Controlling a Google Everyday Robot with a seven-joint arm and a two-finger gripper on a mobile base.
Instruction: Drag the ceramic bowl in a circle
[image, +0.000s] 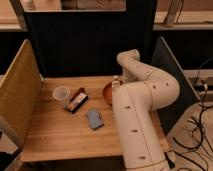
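The ceramic bowl (107, 93) is reddish-brown and shallow. It sits on the wooden table (55, 132) right of centre, and only its left edge shows. My white arm (142, 107) covers the rest of it. My gripper (116, 82) reaches down at the bowl's far rim, mostly hidden behind the arm's last link.
A translucent white cup (61, 93) stands left of the bowl. A dark snack package (77, 100) lies beside the cup, and a blue packet (94, 119) lies nearer the front. A tan panel (17, 90) walls the left side and a dark panel (167, 65) the right. Cables (197, 130) hang at the right.
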